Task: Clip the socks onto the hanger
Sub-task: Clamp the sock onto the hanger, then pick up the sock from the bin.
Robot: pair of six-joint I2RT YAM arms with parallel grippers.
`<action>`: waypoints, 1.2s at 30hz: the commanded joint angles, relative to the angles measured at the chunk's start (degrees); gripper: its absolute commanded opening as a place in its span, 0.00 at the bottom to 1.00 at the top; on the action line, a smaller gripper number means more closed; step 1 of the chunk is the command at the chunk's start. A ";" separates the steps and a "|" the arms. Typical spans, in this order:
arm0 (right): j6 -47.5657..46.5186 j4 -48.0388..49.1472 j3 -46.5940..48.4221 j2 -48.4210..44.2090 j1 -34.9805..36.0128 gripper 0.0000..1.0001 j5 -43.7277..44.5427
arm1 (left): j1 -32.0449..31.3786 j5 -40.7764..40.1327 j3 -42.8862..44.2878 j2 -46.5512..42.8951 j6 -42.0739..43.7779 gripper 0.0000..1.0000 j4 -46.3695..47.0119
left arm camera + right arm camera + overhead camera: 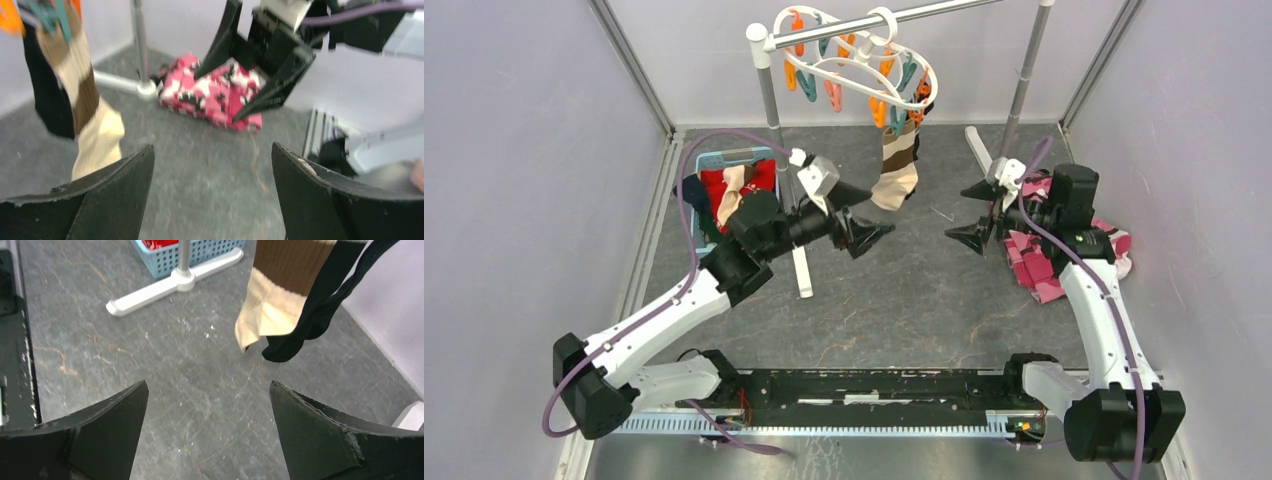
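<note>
The white ring hanger point(854, 62) with orange and teal clothespins hangs from the rack bar. Clipped to it are a brown-and-beige striped sock point(897, 172) point(274, 287) point(87, 105) and a dark sock point(320, 305) point(47, 100) just behind it. More socks, red point(714, 185) and beige point(730, 197), lie in the blue basket point(724, 158). My left gripper point(869, 230) point(212, 150) is open and empty, just below and left of the striped sock's toe. My right gripper point(964, 212) point(208, 382) is open and empty too, to the right of the hanging socks.
The silver rack point(769, 100) stands on white feet point(802, 272) point(170, 285) on both sides of the hanging socks. A pink camouflage cloth point(1036, 262) point(215, 92) lies at the right beside the right arm. Grey walls close in the table on three sides.
</note>
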 commanded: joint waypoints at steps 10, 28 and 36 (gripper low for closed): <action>-18.41 -8.32 -6.92 -0.92 -3.05 0.98 -0.22 | 13.68 -5.14 -27.32 -17.91 -5.74 0.94 -4.52; -18.08 -9.96 -6.13 0.59 -3.05 0.98 0.72 | 49.05 -13.86 -1.66 2.89 7.22 0.83 -26.86; -18.45 -11.28 -5.64 2.18 -3.05 0.98 -0.89 | 49.12 -18.41 6.59 16.29 10.65 0.76 -31.94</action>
